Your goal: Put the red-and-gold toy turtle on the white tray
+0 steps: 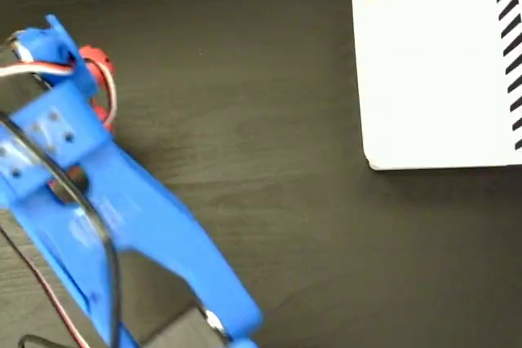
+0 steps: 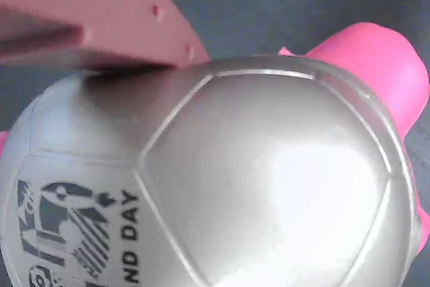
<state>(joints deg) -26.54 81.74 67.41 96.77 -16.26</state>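
In the wrist view the red-and-gold toy turtle [image 2: 269, 186] fills almost the whole picture. Its shiny domed shell carries a dark printed mark at the lower left, and a coral-pink limb [image 2: 376, 65] sticks out at the upper right. One reddish finger [image 2: 101, 18] of my gripper lies against the top left of the shell; the other finger is hidden. In the fixed view my gripper [image 1: 86, 79] is at the far left under the blue arm, where only small red bits [image 1: 98, 67] show. The white tray [image 1: 440, 71] lies at the upper right, far from the gripper.
The blue arm [image 1: 139, 226] runs from the bottom edge up to the left side of the dark wood-grain table [image 1: 269, 144], with cables along it. Black diagonal stripes mark the tray's top and right edges.
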